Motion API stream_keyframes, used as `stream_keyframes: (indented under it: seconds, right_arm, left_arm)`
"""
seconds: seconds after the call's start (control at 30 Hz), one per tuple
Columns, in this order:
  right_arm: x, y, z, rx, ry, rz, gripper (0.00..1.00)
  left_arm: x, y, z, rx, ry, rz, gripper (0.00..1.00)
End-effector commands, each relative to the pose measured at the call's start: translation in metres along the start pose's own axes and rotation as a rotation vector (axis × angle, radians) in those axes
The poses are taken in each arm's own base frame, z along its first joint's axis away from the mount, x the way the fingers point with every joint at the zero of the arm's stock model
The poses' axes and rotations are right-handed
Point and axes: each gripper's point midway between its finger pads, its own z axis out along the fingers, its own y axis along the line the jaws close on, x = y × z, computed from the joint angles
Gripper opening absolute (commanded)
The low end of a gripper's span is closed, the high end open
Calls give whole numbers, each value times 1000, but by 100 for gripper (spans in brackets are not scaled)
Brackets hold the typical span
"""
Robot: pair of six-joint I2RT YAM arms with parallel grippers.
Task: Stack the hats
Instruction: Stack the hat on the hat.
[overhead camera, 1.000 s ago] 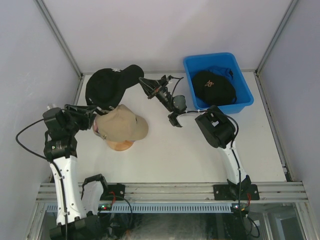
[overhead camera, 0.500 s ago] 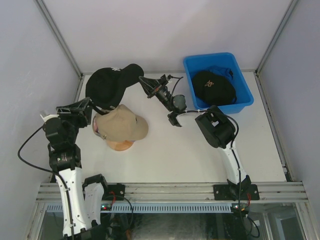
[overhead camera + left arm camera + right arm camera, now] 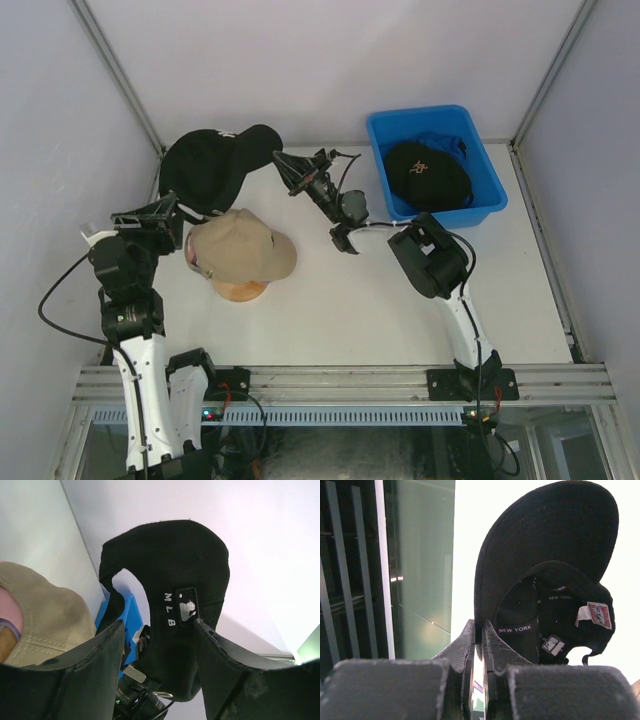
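The right gripper (image 3: 282,165) clamps the brim of the black fabric baseball cap (image 3: 205,165) (far-left corner of the white table (image 3: 350,300)). The left gripper (image 3: 170,218), jaws apart, hovers beside the tan fabric cap (image 3: 245,248).

black cap (image 3: 205,165), white lettering | tan cap (image 3: 245,248) | black cap (image 3: 191,256), orange logo | blue bin (image 3: 482,207)
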Motion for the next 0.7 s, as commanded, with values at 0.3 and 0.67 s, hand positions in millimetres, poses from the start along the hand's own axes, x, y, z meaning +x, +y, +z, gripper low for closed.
stream_keyframes:
  seconds: [0.3,0.67]
  right_arm:
    - [49,37,11,-127,76,67,0]
    - [58,22,0,-83,56,88,0]
  left_arm:
    - [-17,-24,7,109,-83,-49,62]
    - [-36,-15,1,129,-202,-150,58]
